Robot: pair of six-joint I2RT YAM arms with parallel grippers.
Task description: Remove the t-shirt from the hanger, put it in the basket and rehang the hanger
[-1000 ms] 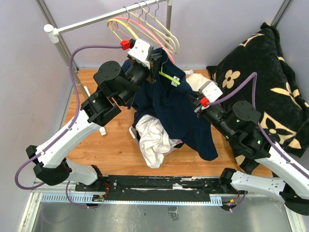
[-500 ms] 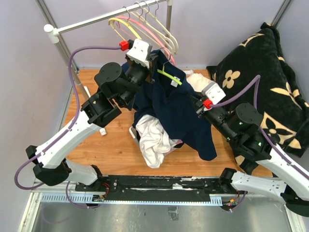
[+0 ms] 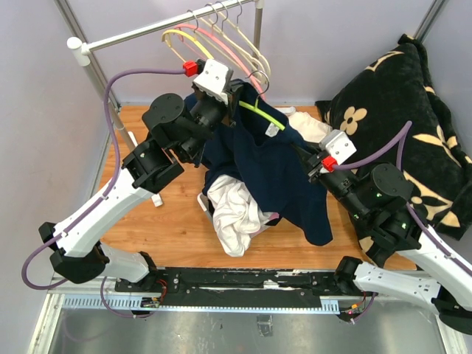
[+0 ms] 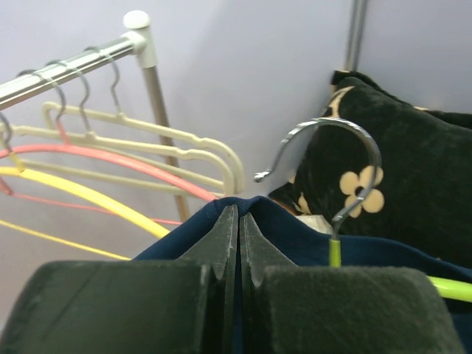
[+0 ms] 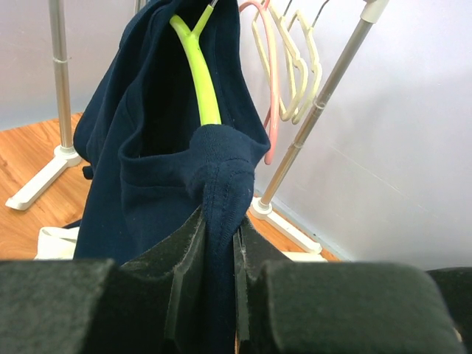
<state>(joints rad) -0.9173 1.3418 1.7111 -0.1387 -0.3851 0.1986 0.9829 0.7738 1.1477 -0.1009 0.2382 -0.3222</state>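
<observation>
1. Midway through pulling navy t-shirt (image 3: 269, 173) off lime hanger (image 5: 200, 81), held above tabletop (image 3: 158, 221).
2. Gripping shirt's top fold with closed left pincer (image 4: 237, 215); pinching collar edge with right pincer (image 5: 219, 225), also clamped.
3. Next, probably: drawing collar sideways off hanger arm.
4. Beware spare hangers (image 3: 221, 44) on rail (image 3: 147, 31) just behind, a likely snag, and white cloth (image 3: 232, 210) heaped below.

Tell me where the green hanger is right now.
In the top view the green hanger sits upper centre, inside the navy t-shirt, near the rail, between the left gripper and the right gripper.
</observation>
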